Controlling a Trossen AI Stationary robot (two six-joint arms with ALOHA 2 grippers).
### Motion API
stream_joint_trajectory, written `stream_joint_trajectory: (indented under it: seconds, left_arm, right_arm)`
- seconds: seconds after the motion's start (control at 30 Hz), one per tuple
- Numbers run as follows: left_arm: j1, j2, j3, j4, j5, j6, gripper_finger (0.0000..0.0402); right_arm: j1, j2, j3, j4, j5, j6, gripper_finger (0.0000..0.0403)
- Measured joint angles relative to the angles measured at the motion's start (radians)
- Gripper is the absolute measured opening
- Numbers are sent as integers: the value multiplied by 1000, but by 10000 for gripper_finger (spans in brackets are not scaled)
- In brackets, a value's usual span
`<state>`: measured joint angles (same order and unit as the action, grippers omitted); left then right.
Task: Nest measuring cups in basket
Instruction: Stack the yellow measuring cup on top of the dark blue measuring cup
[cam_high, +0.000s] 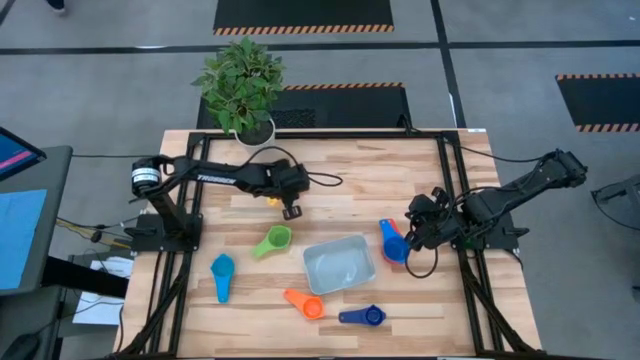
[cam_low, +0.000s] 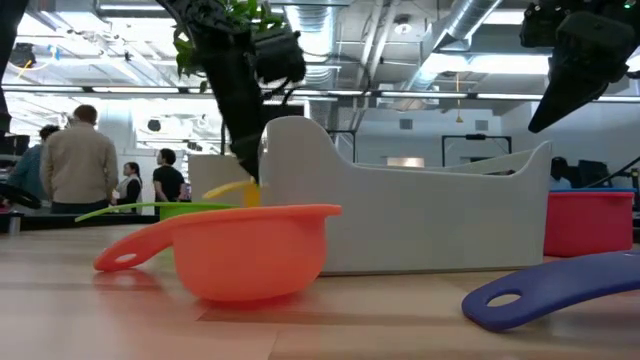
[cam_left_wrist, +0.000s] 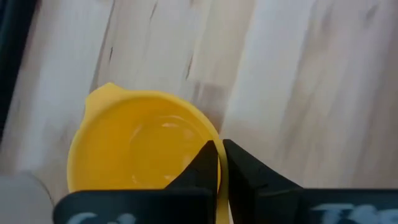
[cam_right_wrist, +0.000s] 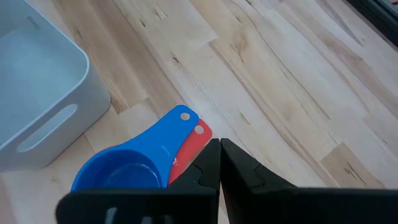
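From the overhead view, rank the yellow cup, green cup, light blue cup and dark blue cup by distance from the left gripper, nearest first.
1. Yellow cup: pinched at its rim in the left gripper, jaws shut.
2. Green cup: just in front of that gripper, toward the table's near edge.
3. Light blue cup: farther, toward the left front.
4. Dark blue cup: farthest, at the front, past the basket.

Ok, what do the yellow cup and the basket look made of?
Yellow cup: smooth, glossy moulded plastic by the look; light glints inside its bowl. Basket: likely matte, slightly translucent plastic, pale grey-blue, with rounded corners and a moulded handle slot. Tabletop: light wood with visible grain.
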<state>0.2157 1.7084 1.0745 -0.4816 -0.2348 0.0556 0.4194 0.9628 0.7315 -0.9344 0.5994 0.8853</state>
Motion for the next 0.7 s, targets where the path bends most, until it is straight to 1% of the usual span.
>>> stream_joint_trajectory:
  seconds: [0.13,0.3,0.37,0.43,0.5,0.53,0.6,0.63,0.7]
  left_arm:
    - [-40,0,62,1,0,42,2]
    - [-70,15,156,7,23,140,1]
    - [-80,46,201,46,42,186,1]
    - [-88,70,247,32,55,224,1]
    - [-98,102,313,67,74,259,0]
    - [-104,126,340,45,78,279,0]
    - [-115,174,414,67,98,318,0]
    - [-121,213,451,36,101,338,0]
    - [-133,269,537,37,128,372,0]
  right_arm:
    - [0,0,0,0,1,-1,24]
    - [0,0,0,-5,0,-20,18]
    - [0,0,0,-25,1,-45,21]
    - [-1,-9,0,-59,2,-43,25]
    - [-1,-15,2,-115,9,3,27]
    - [-1,-20,-1,-145,6,36,27]
    - [0,-22,3,-199,5,105,25]
    - [3,-23,0,-222,2,134,24]
    - [15,-28,1,-256,-4,182,21]
